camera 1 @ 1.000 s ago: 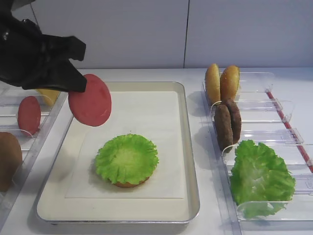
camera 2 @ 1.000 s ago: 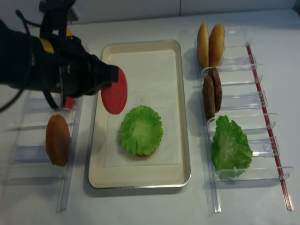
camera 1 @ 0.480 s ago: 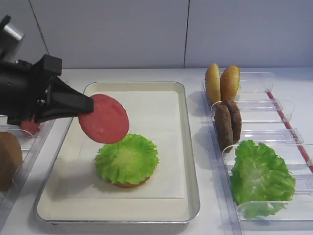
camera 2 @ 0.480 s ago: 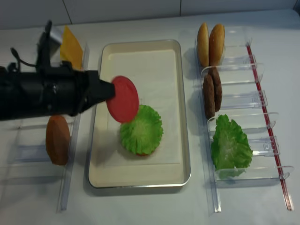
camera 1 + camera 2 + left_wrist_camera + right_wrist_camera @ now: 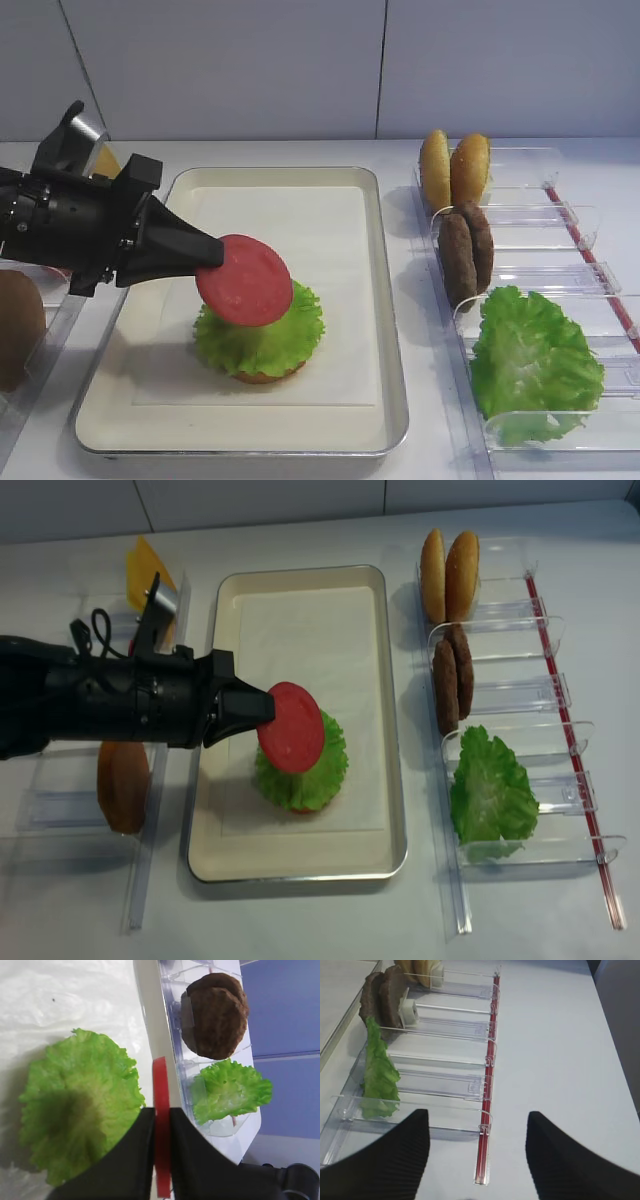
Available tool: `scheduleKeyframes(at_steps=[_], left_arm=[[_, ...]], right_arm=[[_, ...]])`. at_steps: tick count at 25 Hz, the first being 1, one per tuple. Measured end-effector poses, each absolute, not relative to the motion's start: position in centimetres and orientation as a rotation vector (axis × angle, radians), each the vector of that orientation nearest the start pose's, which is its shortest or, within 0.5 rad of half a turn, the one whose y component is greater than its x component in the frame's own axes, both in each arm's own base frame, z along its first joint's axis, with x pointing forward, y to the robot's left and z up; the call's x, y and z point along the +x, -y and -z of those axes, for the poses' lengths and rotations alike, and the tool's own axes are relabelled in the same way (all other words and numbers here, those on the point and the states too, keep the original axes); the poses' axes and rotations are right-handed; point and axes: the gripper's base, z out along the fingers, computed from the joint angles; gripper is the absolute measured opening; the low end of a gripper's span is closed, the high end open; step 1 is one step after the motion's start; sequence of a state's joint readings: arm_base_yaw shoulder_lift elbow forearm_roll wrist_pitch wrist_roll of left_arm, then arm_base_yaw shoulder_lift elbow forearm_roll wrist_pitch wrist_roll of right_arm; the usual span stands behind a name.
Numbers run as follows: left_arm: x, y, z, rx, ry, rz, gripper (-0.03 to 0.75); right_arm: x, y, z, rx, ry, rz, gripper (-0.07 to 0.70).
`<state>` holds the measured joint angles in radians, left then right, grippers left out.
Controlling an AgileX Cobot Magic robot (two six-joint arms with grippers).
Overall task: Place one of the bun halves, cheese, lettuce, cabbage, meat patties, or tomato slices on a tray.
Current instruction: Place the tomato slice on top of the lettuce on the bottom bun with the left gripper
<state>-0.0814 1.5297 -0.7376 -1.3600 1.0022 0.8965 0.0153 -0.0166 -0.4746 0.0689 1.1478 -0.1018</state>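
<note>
Currently the tomato slice (image 5: 244,280) sits tilted over the lettuce leaf (image 5: 262,335) on the tray (image 5: 390,330), pinched at its left edge by the left gripper (image 5: 208,260). Right gripper (image 5: 477,1157) spread wide, holding nothing, near the right-hand bins (image 5: 445,1067).

A white table (image 5: 400,150) carries everything. In the middle lies a cream tray (image 5: 392,300) with a metal rim, its long side running from near to far. Just to its right stands a row of clear plastic bins (image 5: 560,215), one behind another, with a thin red strip (image 5: 560,720) along their right edge. To the left of the tray lies a second set of clear bins (image 5: 60,810).
</note>
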Motion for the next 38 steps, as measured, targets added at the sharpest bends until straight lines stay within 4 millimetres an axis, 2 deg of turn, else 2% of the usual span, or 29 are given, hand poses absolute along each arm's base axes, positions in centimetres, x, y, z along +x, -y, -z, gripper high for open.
scheduleKeyframes(at_steps=[14, 25, 31, 38], left_arm=[[25.9, 9.9, -20.0, 0.114, -2.474, 1.479, 0.031], [26.0, 9.9, -19.9, 0.123, -2.466, 1.472, 0.031], [26.2, 10.4, -18.5, 0.109, -2.507, 1.491, 0.031], [26.4, 10.6, -18.3, 0.113, -2.5, 1.471, 0.031]], right_arm=[[-0.9, -0.6, -26.3, -0.132, -2.134, -0.033, 0.449], [-0.9, -0.6, -26.3, -0.132, -2.134, -0.033, 0.449], [-0.9, -0.6, -26.3, -0.132, -2.134, -0.033, 0.449], [-0.9, -0.6, -26.3, -0.132, -2.134, -0.033, 0.449]])
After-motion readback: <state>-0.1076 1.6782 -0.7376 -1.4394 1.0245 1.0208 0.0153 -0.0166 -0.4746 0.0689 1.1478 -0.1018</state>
